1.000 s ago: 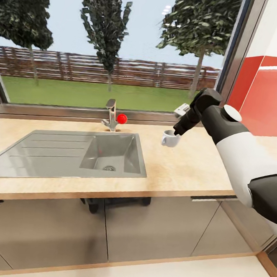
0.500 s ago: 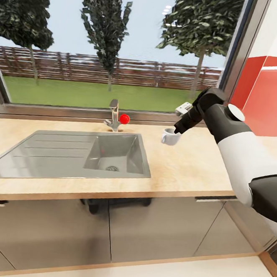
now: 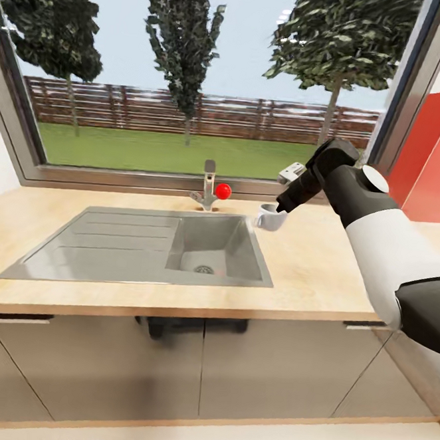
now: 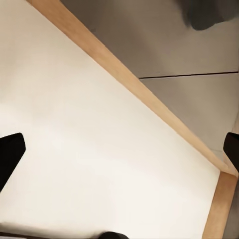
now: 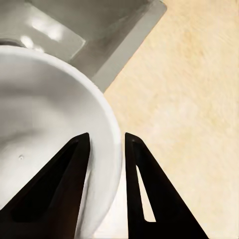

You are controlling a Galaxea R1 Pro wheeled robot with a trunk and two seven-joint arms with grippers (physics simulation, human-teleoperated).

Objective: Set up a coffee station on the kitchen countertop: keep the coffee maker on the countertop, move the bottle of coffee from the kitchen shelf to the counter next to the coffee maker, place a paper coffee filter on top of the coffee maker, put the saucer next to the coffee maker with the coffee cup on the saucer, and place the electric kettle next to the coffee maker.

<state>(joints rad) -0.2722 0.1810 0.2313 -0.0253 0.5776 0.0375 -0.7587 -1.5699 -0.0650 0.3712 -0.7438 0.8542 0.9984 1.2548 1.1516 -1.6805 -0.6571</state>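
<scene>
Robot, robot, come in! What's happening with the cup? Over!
Right gripper shut on coffee cup, fingers pinching its rim. Cup held above countertop beside sink. Left gripper open over floor. Nothing blocking.

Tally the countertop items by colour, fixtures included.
White: 1, coffee cup, held in the right gripper over the kitchen countertop
Grey: 2, sink and faucet
Red: 1, ball beside the faucet
Total: 4

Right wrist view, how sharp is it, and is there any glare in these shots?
Right wrist view: the coffee cup looms soft and oversized, its rim pinched by the right end effector, with bright glints on the sink. Head view: even daylight, faint shadows on the countertop. Left wrist view: pale, washed-out floor.
</scene>
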